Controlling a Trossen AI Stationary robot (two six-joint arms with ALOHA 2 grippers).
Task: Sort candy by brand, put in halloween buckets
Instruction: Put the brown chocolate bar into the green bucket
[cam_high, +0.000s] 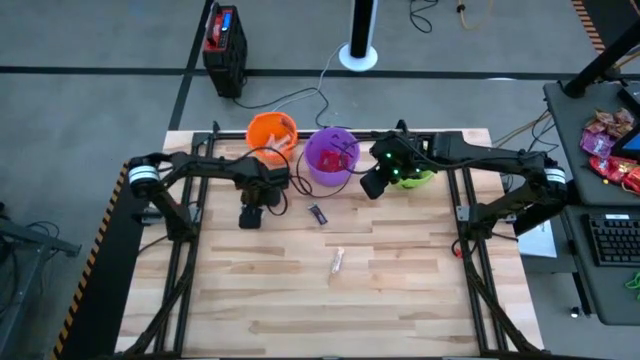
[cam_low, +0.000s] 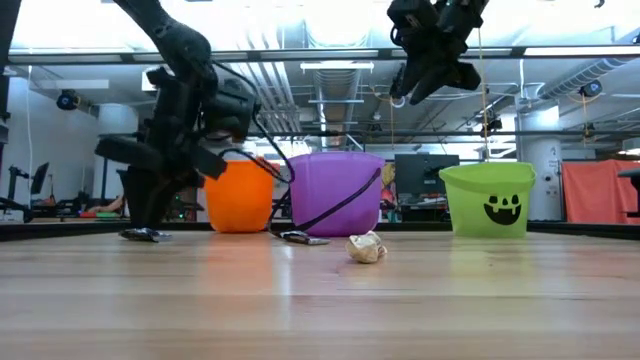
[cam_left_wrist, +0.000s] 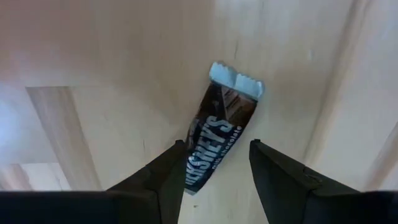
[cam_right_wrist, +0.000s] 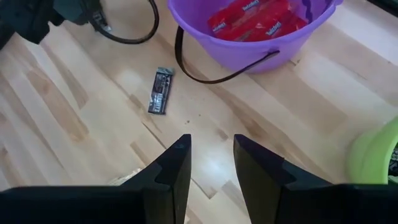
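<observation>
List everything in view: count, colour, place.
Halloween buckets: 3 in a row at the table's far edge: orange bucket, purple bucket with red candy inside, green bucket under the right arm.
Hershey's bars: 2, dark brown; one between the left gripper's fingers, one on the table near the purple bucket.
Pale candy: 1, mid-table.
Table: 1, light wood.
Left gripper: open, low over the bar.
Right gripper: open, empty, raised.

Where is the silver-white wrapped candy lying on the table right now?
In the high view, the silver-white candy lies alone near mid-table, nearer the front than the dark candy bar and the purple bucket.
</observation>
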